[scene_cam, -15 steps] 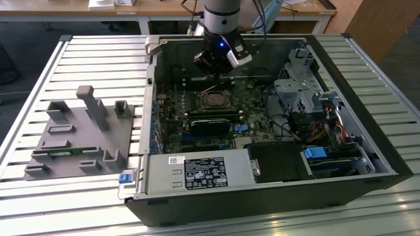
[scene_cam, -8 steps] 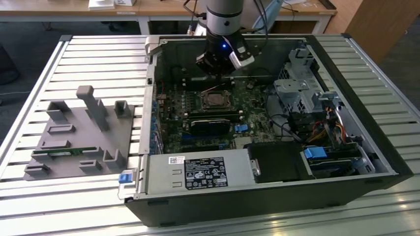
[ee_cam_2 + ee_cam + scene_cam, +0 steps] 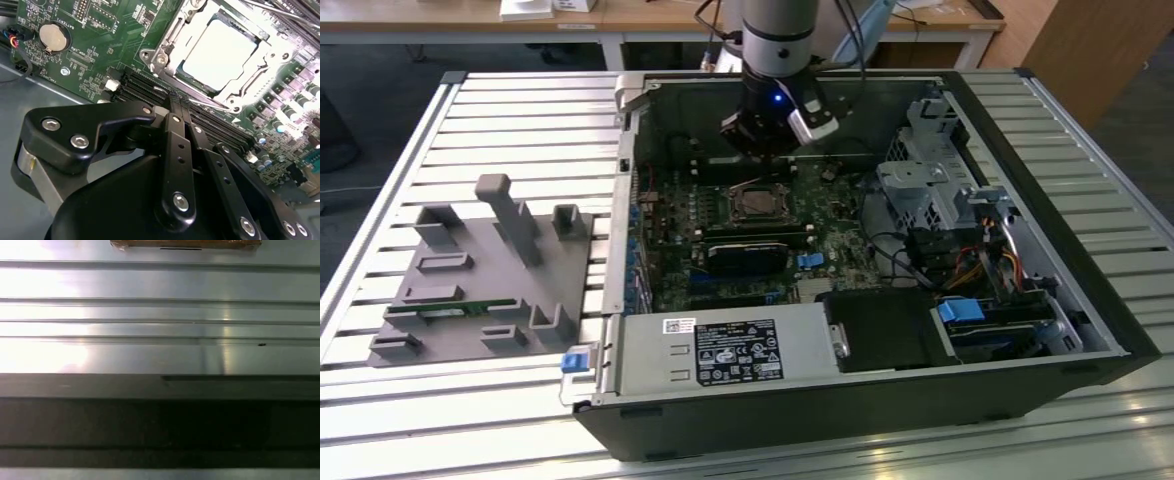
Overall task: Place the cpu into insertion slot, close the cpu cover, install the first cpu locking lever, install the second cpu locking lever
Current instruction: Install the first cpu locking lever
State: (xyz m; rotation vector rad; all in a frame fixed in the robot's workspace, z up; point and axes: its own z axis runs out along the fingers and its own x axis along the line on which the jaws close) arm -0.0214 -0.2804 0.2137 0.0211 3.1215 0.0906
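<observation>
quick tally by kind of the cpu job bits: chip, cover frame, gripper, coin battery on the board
cpu: 1, seated in its socket
cpu cover: 1, lying down around the chip
gripper: 1, fingers together, holding nothing
coin battery: 1
Total: 4

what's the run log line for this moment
cpu: seated in slot | cover: down around it | gripper: shut, empty, beside the socket

The cpu (image 3: 226, 50) sits in the insertion slot (image 3: 220, 92) on the motherboard (image 3: 95, 45) — end effector (image 3: 176, 102) just beside it.
</observation>
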